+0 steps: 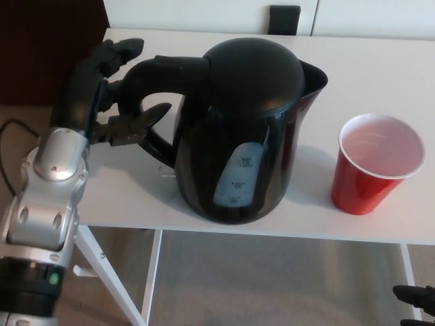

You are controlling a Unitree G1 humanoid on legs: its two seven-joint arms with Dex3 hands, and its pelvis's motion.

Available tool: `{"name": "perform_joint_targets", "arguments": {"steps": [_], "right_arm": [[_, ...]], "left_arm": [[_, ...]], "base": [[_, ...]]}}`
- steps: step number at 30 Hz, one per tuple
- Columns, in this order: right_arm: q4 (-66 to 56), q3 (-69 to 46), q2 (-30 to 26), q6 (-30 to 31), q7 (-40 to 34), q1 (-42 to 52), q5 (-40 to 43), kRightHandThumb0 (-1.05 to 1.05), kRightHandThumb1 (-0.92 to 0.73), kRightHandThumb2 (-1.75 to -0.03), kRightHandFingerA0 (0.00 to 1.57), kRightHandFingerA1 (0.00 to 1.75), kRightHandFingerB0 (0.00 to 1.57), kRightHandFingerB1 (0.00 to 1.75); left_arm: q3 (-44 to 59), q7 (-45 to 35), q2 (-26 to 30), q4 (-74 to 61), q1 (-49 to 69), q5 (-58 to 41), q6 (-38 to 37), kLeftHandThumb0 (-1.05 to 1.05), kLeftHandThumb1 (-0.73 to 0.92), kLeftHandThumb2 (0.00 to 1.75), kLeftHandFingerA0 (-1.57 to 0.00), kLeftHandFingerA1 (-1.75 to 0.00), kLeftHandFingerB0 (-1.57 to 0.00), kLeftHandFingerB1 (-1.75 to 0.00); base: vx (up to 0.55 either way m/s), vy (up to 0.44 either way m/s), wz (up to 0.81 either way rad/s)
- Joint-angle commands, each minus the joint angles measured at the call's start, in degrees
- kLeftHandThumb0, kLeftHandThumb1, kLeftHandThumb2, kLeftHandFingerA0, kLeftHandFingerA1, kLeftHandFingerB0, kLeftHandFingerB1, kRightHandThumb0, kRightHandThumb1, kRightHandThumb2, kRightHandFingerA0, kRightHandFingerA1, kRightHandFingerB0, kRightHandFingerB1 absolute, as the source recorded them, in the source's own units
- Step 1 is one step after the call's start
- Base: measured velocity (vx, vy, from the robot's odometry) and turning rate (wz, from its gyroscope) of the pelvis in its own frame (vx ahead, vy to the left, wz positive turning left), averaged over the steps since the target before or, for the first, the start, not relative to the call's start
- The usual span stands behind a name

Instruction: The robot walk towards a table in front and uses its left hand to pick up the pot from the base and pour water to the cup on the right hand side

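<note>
A black electric kettle stands on the white table, spout toward the right, with a water window on its front. Its base is hidden beneath it. The looped handle points left. My left hand is at the handle, open, with the upper fingers above the loop's top and the thumb reaching into the loop; I see no firm grip. A red cup with a white inside stands to the kettle's right. Only a sliver of my right hand shows at the bottom right.
The table's front edge runs just below the kettle and cup, with its white legs and the floor beneath. A black object sits at the table's far edge. A dark cabinet stands at left.
</note>
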Motion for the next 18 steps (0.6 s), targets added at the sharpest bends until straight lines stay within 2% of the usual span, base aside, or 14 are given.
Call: {"name": "perform_joint_targets", "arguments": {"steps": [1,5,6,11,12,13,16,17,18], "right_arm": [[-0.06,-0.22,-0.04,0.39,-0.52,-0.81,-0.07,-0.22,-0.56,-0.56,0.46,0.41,0.46,0.39],[-0.55,-0.41,0.06,0.54,-0.66,-0.89,0.03,-0.22,-0.56,-0.56,0.47,0.41,0.46,0.39],[-0.57,-0.23,-0.11,0.53,-0.62,-0.97,-0.26,-0.3,-0.53,-0.65,0.41,0.45,0.43,0.44],[-0.17,-0.39,-0.14,-0.18,-0.38,-1.11,-0.04,-0.3,-0.52,-0.65,0.41,0.45,0.43,0.44],[0.96,-0.79,0.24,-0.89,-0.43,-1.56,0.53,-0.29,-0.52,-0.64,0.41,0.45,0.43,0.45],[1.33,-1.11,0.62,-1.26,-0.57,-1.59,0.95,-0.28,-0.51,-0.64,0.41,0.44,0.44,0.44],[1.51,-1.3,0.78,-1.47,-0.57,-1.61,0.94,-0.28,-0.51,-0.64,0.41,0.44,0.44,0.44],[1.68,-1.29,0.67,-1.85,-0.6,-1.61,0.77,-0.3,-0.51,-0.65,0.41,0.45,0.44,0.45],[1.91,-1.26,0.5,-2.42,-0.66,-1.59,0.52,-0.3,-0.51,-0.65,0.41,0.45,0.44,0.45]], "left_arm": [[-0.92,2.27,-1.38,3.09,-3.18,2.03,-2.41,-0.32,0.47,0.54,-0.49,-0.39,-0.35,-0.33],[-1.32,2.72,-2.31,4.81,-4.44,2.46,-3.19,-0.3,0.46,0.54,-0.51,-0.39,-0.35,-0.33],[-1.85,3.32,-2.86,5.98,-5.26,3.09,-2.98,-0.3,0.46,0.54,-0.5,-0.39,-0.36,-0.33],[-2.56,4.15,-3.19,8.09,-6.26,3.86,-3.94,-0.28,0.46,0.54,-0.5,-0.4,-0.38,-0.34],[-4.41,5.0,-3.05,13.28,-8.84,5.95,-5.96,-0.06,0.69,0.63,-0.87,-0.56,-0.8,-0.54],[-6.93,6.97,-2.84,16.91,-10.88,9.16,-6.6,0.06,0.75,0.69,-0.9,-1.25,-0.97,-0.89],[-8.11,8.38,-2.58,19.21,-12.02,9.77,-7.57,0.06,0.75,0.69,-0.9,-1.25,-0.97,-0.89],[-8.61,9.18,-2.94,19.86,-12.32,10.16,-7.59,0.0,0.79,0.71,-0.76,-1.68,-0.75,-1.33],[-9.27,10.3,-3.53,20.64,-12.68,10.81,-7.52,0.0,0.79,0.71,-0.76,-1.68,-0.75,-1.33]], "base": [[0.0,0.0,0.0],[0.0,0.0,0.0],[0.0,0.0,0.0],[0.0,0.0,0.0],[0.0,0.0,0.0],[0.0,0.0,0.0],[0.0,0.0,0.0],[0.0,0.0,0.0],[0.0,0.0,0.0]]}}
